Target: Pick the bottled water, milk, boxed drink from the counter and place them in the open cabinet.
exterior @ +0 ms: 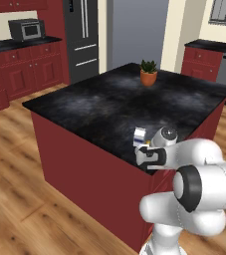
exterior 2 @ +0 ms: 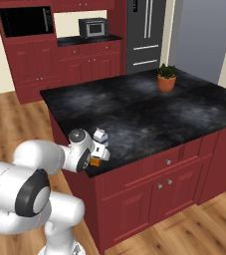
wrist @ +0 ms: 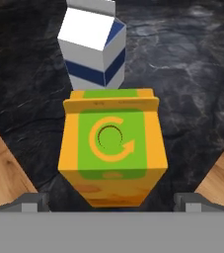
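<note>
Your two-finger gripper (wrist: 111,201) hangs directly above the boxed drink (wrist: 112,150), a small upright orange-yellow carton with a green top, and its dark finger tips (wrist: 32,201) stand wide apart on either side of it, holding nothing. Judging from the hand view, you are lined up for the pick: come straight down so both tips clear the box's top edges, and close on the two side faces rather than on a corner. Mind the milk (wrist: 91,47), the small white gable-top carton with a blue band, which stands just beyond the box and very near it; a tilted approach could nudge it over. Both cartons sit close to the near corner of the counter (exterior: 99,107), a glossy black marbled stone top on a red cabinet base, so lift vertically before you swing away. Farther across that top stands a potted plant (exterior: 148,72) in a terracotta pot, well apart from your work. Beyond lie wooden flooring, red panelled cabinets (exterior 2: 84,67), a microwave (exterior 2: 93,27) and a dark steel refrigerator (exterior 2: 145,35).
</note>
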